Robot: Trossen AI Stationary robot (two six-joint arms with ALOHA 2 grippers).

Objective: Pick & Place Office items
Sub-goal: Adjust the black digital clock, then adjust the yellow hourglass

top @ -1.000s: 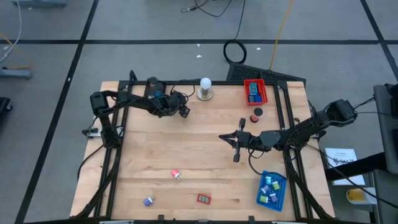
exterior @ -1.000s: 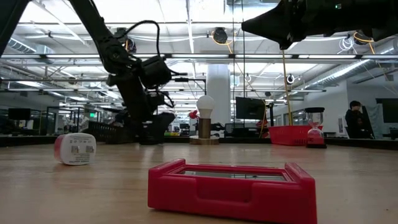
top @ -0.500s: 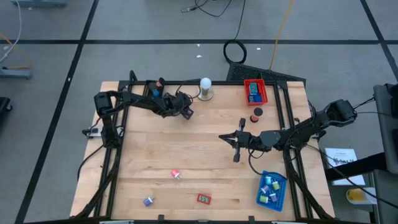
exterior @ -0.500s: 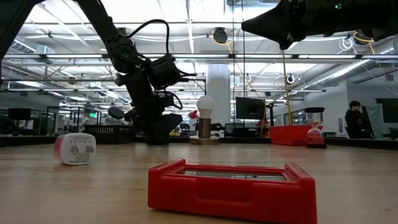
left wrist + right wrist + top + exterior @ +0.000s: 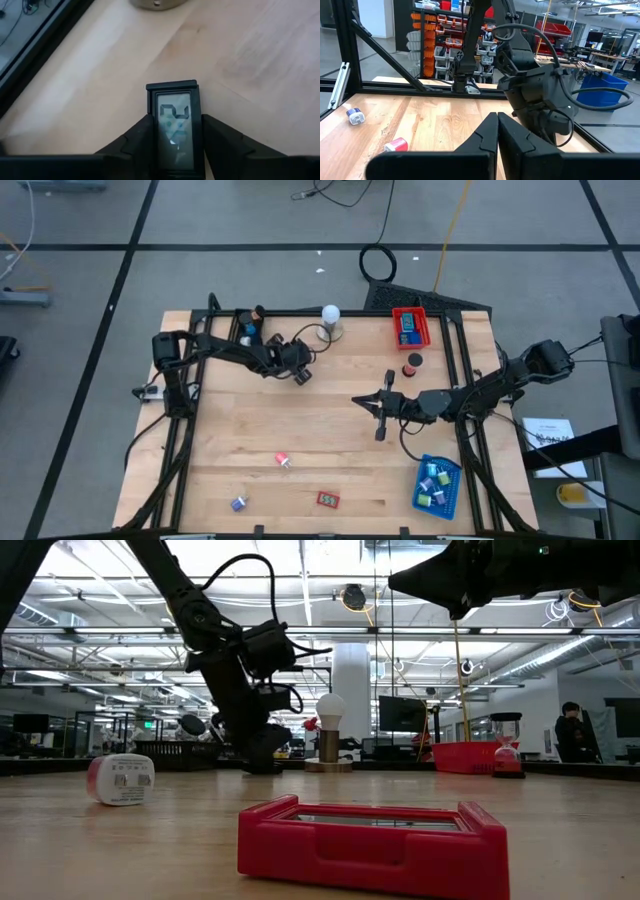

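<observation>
My left gripper (image 5: 300, 372) hangs low over the far middle of the table, near the white ball on its grey base (image 5: 329, 323), and is shut on a flat black case with a clear window (image 5: 173, 127). My right gripper (image 5: 378, 406) hovers right of centre, shut and empty, shown in its wrist view (image 5: 497, 131). On the near part of the table lie a white-and-red roll (image 5: 283, 460), a red flat case (image 5: 328, 499) and a small blue-purple piece (image 5: 239, 503). The blue tray (image 5: 452, 498) holds several pieces. My left gripper pinches the black case by its two long side edges (image 5: 150, 131), one finger on each side. The case lies along the fingers, and its far end (image 5: 171, 86) sticks out past the fingertips. Whether it touches the table, I cannot tell.
A red tray (image 5: 421, 326) with blue pieces stands at the far right, with a small red-and-black hourglass shape (image 5: 412, 364) just in front of it. A black tray (image 5: 247, 330) sits at the far left. Bare wood lies between the two grippers. A black frame rails the table's edges.
My left gripper has moved from beside the black tray toward the table's right and a little toward the near edge. It has closed on the black case. My right arm has kept still.
</observation>
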